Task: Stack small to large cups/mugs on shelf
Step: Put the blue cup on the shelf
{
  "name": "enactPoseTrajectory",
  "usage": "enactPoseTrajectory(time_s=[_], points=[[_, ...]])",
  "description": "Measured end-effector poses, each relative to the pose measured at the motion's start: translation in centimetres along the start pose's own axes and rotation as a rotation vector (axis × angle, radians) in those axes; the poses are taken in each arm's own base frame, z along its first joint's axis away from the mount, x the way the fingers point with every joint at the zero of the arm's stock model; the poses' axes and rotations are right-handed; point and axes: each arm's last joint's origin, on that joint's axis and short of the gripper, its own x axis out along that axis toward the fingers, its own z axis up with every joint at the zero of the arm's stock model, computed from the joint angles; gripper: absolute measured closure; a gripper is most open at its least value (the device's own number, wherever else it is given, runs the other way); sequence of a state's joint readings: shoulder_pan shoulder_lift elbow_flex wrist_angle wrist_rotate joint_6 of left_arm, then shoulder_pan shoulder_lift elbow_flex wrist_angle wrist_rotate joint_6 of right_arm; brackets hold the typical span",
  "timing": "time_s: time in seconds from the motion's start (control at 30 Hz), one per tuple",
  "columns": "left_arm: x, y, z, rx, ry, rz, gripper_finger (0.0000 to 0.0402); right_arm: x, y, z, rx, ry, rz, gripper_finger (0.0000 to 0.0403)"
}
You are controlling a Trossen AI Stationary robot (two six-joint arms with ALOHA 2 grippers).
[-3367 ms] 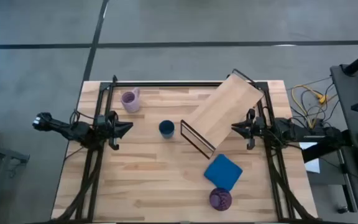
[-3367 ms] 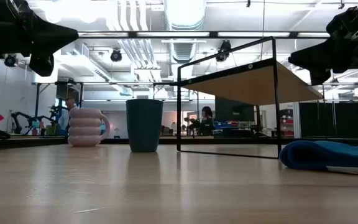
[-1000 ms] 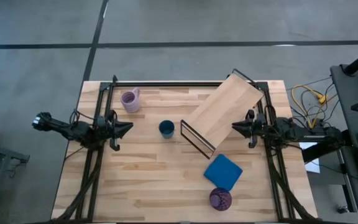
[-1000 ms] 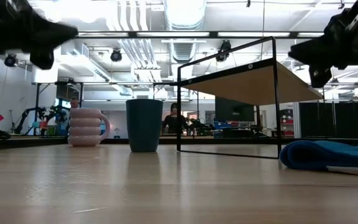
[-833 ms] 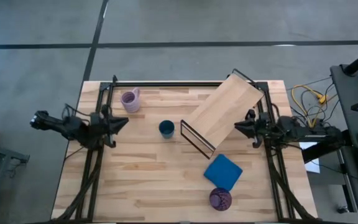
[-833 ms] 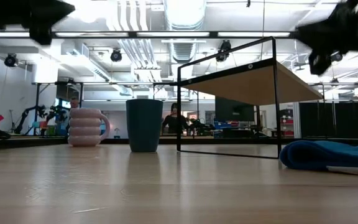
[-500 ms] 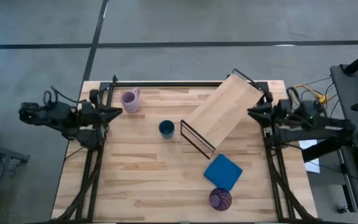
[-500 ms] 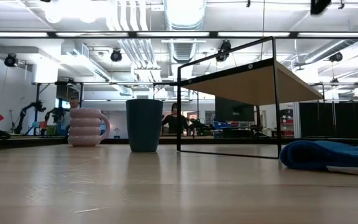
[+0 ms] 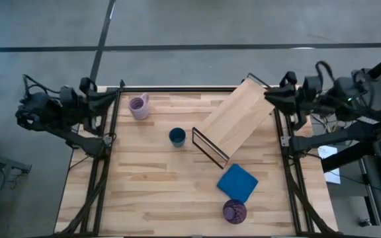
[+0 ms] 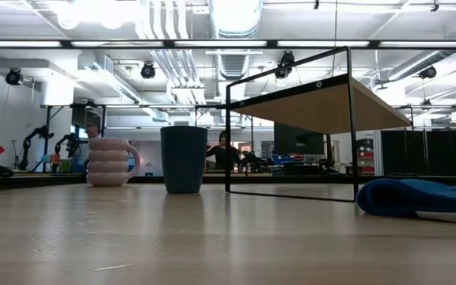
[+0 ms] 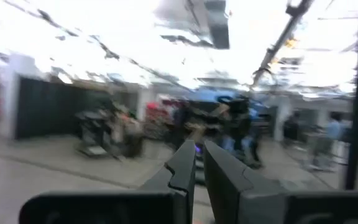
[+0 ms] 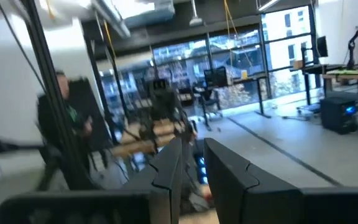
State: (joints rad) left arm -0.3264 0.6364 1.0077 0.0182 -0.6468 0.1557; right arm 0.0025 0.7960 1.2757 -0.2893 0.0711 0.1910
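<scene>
In the high view the small dark blue cup (image 9: 176,137) stands mid-table, and the pale lavender mug (image 9: 137,106) stands near the far left corner. The purple tumbler (image 9: 234,211) stands upright at the near edge. The light-wood shelf (image 9: 237,119) stands slantwise on its black wire frame (image 9: 210,149). The low view shows the mug (image 10: 109,162), the cup (image 10: 184,159) and the shelf (image 10: 315,103). My left gripper (image 9: 114,96) is shut, raised over the far left corner. My right gripper (image 9: 268,94) is slightly open, raised by the shelf's far end.
A flat blue cloth (image 9: 237,182) lies between the shelf and the tumbler and shows at the right of the low view (image 10: 418,196). Black arm frames run along both table sides. Bare tabletop (image 9: 151,192) lies in the near left part. People show far off in the room.
Both arms have lifted up and out of the low view. The left gripper has swung toward the far left corner and the right gripper toward the far right corner. Both wrists now look level into the room. The cups, the shelf and the cloth have stayed in place.
</scene>
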Motion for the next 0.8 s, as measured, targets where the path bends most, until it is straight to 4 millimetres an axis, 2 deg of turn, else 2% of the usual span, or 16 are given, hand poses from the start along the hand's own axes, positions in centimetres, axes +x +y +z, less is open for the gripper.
enactPoseTrajectory(time_s=[0.13, 0.2, 0.33, 0.47, 0.6, 0.73, 0.8], points=[[0.0, 0.1, -1.3, 0.036, 0.121, 0.107, 0.0382, 0.7, 0.4, 1.6, -0.044, 0.051, -0.009, 0.0339], [-0.1, 0.0, -2.5, -0.019, 0.213, 0.109, 0.0382, 0.9, 0.4, 1.8, -0.057, 0.12, -0.02, 0.0339], [0.1, -0.4, -4.8, 0.002, 0.383, 0.128, 0.0382, 1.6, 0.3, 1.0, -0.043, 0.271, -0.064, 0.0339], [1.4, -1.8, -6.7, 0.052, 0.489, 0.089, 0.0382, 2.8, 0.1, -0.4, -0.018, 0.369, -0.091, 0.0339], [3.1, -2.9, -6.7, 0.063, 0.574, 0.033, 0.0382, 3.9, 0.0, -1.4, -0.018, 0.434, -0.105, 0.0339], [4.8, -3.7, -6.7, 0.012, 0.819, -0.023, 0.0382, 5.1, -0.1, -2.2, -0.02, 0.469, -0.112, 0.0339], [5.5, -3.8, -6.5, 0.069, 0.934, -0.007, 0.0382, 5.4, -0.1, -2.4, -0.022, 0.48, -0.114, 0.0339]])
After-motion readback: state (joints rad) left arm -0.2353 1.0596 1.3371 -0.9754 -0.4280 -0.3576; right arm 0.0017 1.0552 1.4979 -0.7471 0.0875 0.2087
